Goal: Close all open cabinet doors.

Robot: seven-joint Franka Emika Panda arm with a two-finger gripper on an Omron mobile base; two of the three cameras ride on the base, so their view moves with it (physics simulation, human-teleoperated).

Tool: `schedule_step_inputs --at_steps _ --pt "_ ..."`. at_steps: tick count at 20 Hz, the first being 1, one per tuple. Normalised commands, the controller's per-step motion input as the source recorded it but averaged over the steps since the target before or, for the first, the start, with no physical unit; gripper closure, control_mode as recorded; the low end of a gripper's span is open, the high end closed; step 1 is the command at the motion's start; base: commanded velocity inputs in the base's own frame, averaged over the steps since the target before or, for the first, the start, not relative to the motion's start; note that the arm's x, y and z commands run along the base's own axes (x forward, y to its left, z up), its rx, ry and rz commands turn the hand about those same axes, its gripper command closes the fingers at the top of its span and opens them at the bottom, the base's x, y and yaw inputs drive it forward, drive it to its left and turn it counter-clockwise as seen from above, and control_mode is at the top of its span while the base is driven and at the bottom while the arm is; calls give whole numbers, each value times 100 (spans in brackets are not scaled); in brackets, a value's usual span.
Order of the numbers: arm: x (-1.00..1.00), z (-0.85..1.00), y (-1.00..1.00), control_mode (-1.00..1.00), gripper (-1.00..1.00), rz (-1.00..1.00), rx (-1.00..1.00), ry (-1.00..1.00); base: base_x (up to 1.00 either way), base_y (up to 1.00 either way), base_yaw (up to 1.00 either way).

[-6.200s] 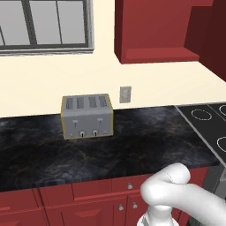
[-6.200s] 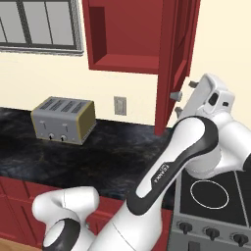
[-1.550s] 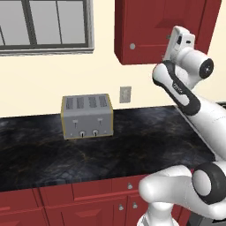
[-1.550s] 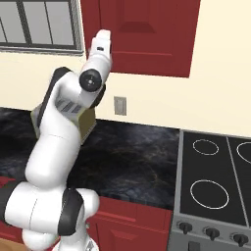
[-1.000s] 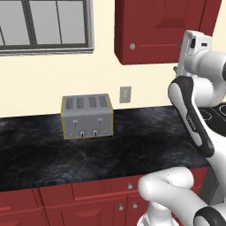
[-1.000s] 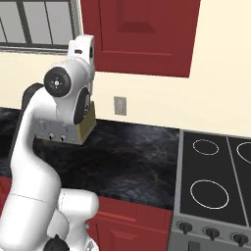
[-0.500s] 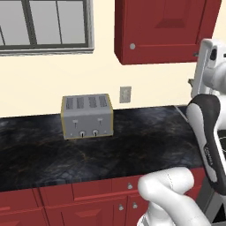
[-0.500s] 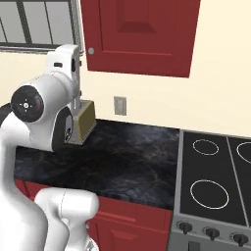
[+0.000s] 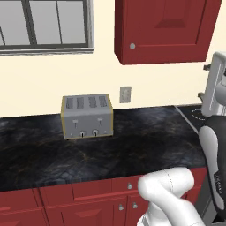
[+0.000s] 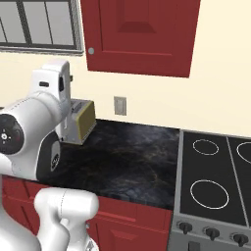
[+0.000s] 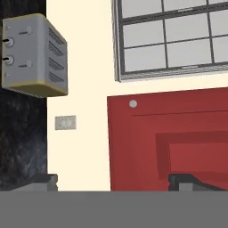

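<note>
The dark-red cabinet door (image 9: 165, 26) with its small silver knob (image 9: 132, 46) lies flush with the cabinet front, shut; in the right base view the door (image 10: 142, 34) looks the same. In the rolled hand view the cabinet door (image 11: 178, 142) and its knob (image 11: 132, 103) lie ahead, some way off. My gripper (image 11: 116, 181) is open, its two dark fingertips (image 11: 42, 180) far apart with nothing between them. The white hand (image 9: 216, 84) hangs at the right edge of the left base view, below and to the right of the door and apart from it.
A silver four-slot toaster (image 9: 87, 116) stands on the black marble counter (image 9: 132, 145) below the grey-framed window (image 9: 44, 24). A wall outlet (image 9: 125, 94) sits under the cabinet. A stove (image 10: 215, 171) adjoins the counter on the right. Red drawers (image 9: 88, 194) run below.
The door that stood open at first is now shut. Over the last second the arm has swung away from the cabinet, rightward in the left base view, and drawn back toward the base.
</note>
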Motion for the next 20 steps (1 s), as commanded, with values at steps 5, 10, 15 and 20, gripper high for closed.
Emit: schedule_step_inputs --at_steps 5,10,15,20 --pt "-27 -7 0 -100 -100 0 0 4 0 0 0" --pt "-31 -9 0 -100 -100 0 -1 6 0 0 0" --pt "-54 0 0 -100 -100 0 0 5 0 0 0" --pt "-57 0 0 -100 -100 0 0 0 0 0 0"
